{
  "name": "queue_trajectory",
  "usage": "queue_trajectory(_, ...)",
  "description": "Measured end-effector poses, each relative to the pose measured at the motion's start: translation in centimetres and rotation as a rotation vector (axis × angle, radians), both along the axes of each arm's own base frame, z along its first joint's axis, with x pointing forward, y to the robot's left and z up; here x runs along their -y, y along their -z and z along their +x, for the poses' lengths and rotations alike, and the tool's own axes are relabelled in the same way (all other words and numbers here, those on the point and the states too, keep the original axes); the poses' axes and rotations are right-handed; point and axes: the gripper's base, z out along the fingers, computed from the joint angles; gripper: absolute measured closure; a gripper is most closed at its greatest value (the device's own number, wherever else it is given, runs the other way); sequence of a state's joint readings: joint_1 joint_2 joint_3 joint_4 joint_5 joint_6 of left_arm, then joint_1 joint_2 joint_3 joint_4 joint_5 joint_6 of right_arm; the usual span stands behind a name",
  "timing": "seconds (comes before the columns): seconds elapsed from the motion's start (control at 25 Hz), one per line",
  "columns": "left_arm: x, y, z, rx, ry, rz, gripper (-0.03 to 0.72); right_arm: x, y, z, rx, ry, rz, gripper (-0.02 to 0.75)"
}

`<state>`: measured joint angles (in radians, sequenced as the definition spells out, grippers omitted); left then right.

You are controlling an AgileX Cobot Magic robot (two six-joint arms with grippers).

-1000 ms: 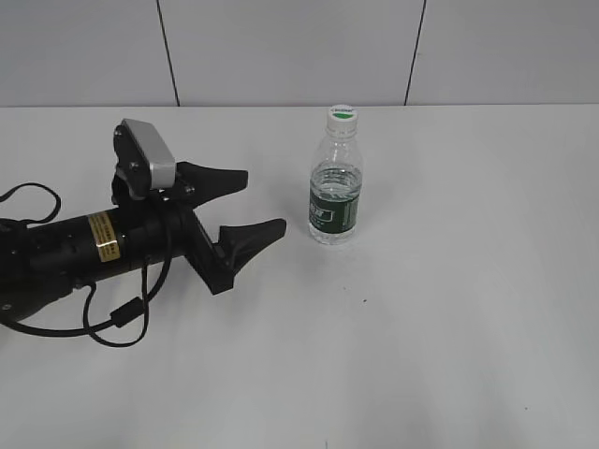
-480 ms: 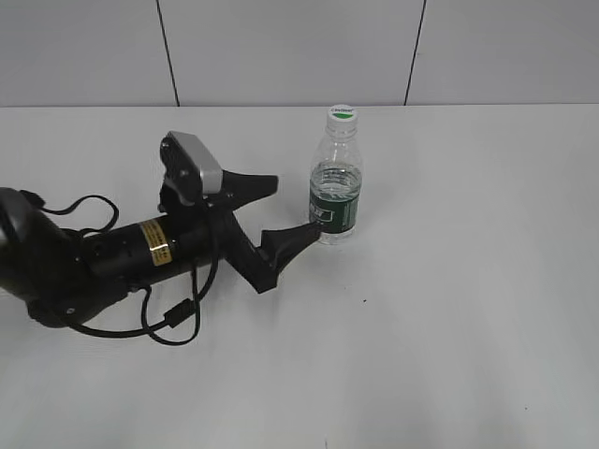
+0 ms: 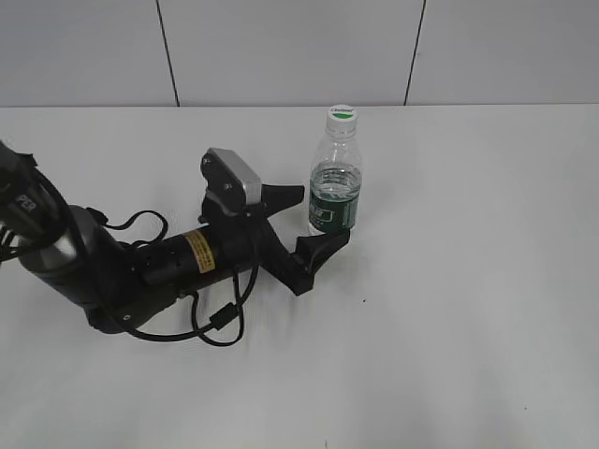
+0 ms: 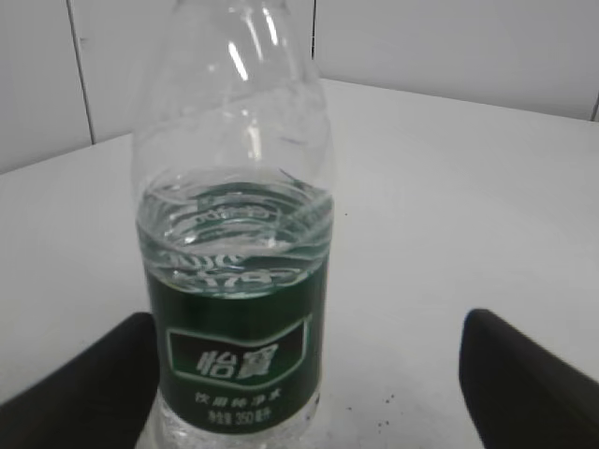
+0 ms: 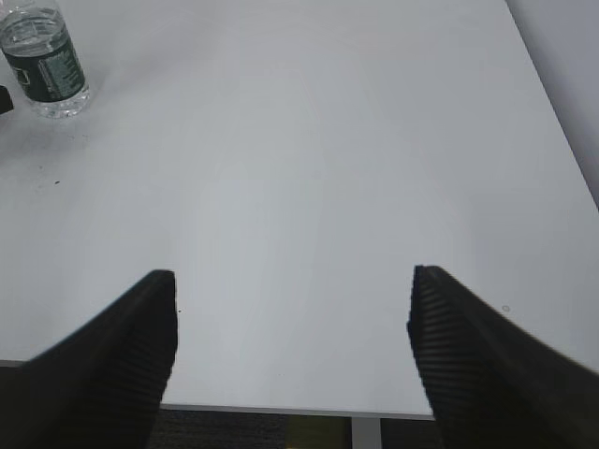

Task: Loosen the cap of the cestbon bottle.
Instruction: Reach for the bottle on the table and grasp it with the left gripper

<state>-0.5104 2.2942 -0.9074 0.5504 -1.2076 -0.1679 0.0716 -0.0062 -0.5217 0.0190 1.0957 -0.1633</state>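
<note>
**Two open grippers, one bottle between my left fingers**

Both of my grippers are spread wide and hold nothing. My left gripper [image 3: 316, 217] lies low over the white table [image 3: 468, 281], its two black fingers reaching toward the cestbon bottle [image 3: 335, 182]. The bottle stands upright near the back of the table, partly filled with water, with its dark green label band facing my left wrist camera. In that wrist view the bottle sits between my fingers, right up against the left one [image 4: 89, 393] and well apart from the right one. I cannot tell whether that nearer finger touches it. The cap [image 3: 343, 115], white with a green mark, is on the neck. My right gripper [image 5: 290, 346] hovers elsewhere over bare table, far from the bottle.
</note>
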Motion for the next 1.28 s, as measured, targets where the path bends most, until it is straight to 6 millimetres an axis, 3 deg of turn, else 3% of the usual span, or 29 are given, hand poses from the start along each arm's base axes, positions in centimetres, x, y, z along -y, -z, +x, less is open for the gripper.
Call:
queue_trajectory(0.4, -0.2, 0.3, 1.6, -0.009, -0.131, -0.038, 0.098, 0.0, 0.0, 0.0, 0.0, 0.0, 0.0, 0.15)
queue_trajectory(1.04, 1.1, 1.1, 1.4, -0.019, -0.086, -0.042, 0.098, 0.0, 0.0, 0.0, 0.0, 0.0, 0.0, 0.15)
queue_trajectory(1.28, 2.0, 0.9, 2.6, 0.018, -0.084, -0.068, 0.098, 0.0, 0.0, 0.0, 0.0, 0.0, 0.0, 0.15)
